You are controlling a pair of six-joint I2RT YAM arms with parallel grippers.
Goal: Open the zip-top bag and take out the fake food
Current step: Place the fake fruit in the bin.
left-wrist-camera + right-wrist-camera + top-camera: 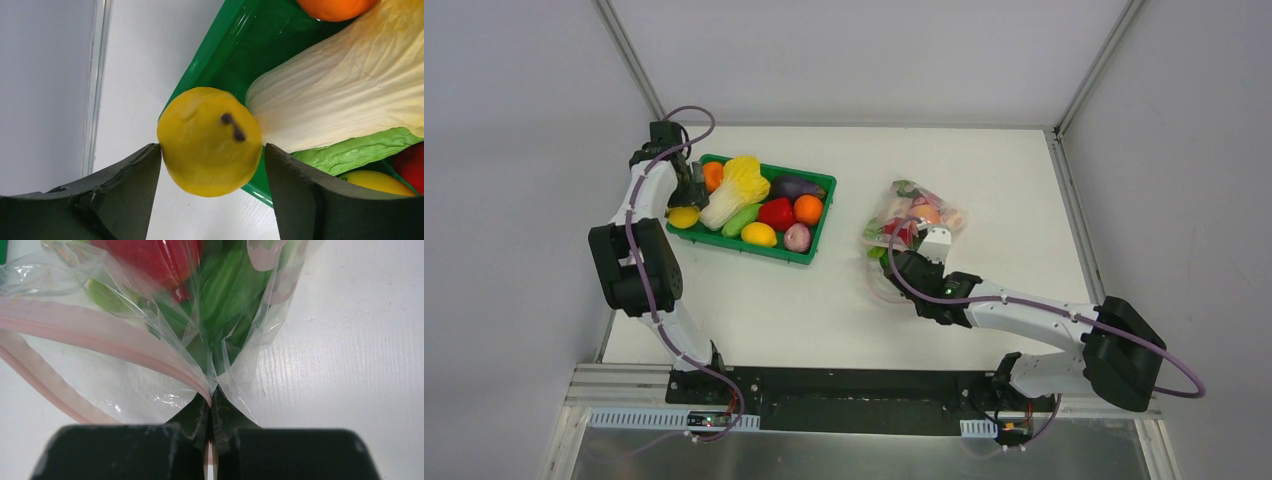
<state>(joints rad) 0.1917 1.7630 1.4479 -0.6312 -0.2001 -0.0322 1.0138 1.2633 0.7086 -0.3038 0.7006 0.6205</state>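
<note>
The left pincer (212,150) is spread wide with a yellow fruit (207,140) between its pads. A sliver of gap shows on one side. The fruit sits at the left corner rim of the green tray (220,45). The tray holds a napa cabbage (340,90), an orange (332,6), a purple eggplant (794,185) and a red pepper (776,213). To the right of the tray, on the white bench (350,365), the right pincer (212,400) is clamped on the clear zip-top bag (125,385) beside its pink zip strip (100,335). Fake food (155,257), red and green, sits inside the bag just beyond the fingertips.

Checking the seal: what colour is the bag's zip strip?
Pink; the zip strip shows best in the right wrist view.
</note>
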